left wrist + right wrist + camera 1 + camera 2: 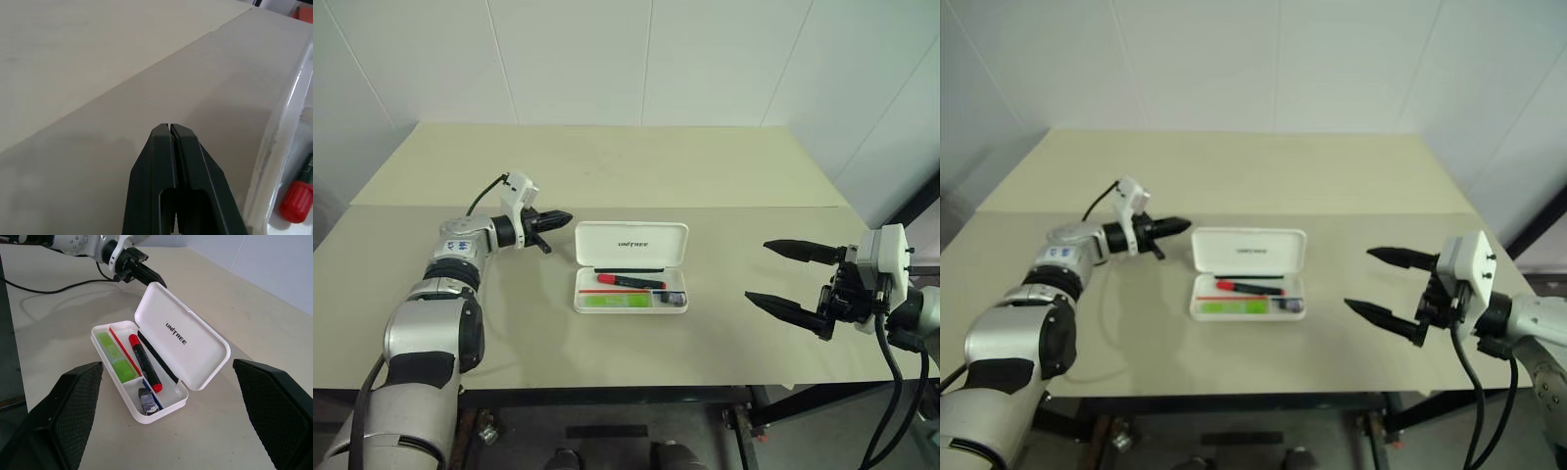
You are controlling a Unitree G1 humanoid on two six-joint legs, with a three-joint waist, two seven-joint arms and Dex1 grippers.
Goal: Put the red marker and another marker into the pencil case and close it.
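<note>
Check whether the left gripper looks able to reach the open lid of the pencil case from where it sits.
Probably yes. The left gripper, shut and empty, sits just beside the raised lid of the pencil case, with bare table around it. Both markers already lie inside.

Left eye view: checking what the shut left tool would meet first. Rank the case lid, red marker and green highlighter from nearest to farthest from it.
From the left tool:
1. Lid of the pencil case, open, just right of the tool.
2. Red marker, in the tray's far row.
3. Green highlighter, in the tray's front row.
</note>
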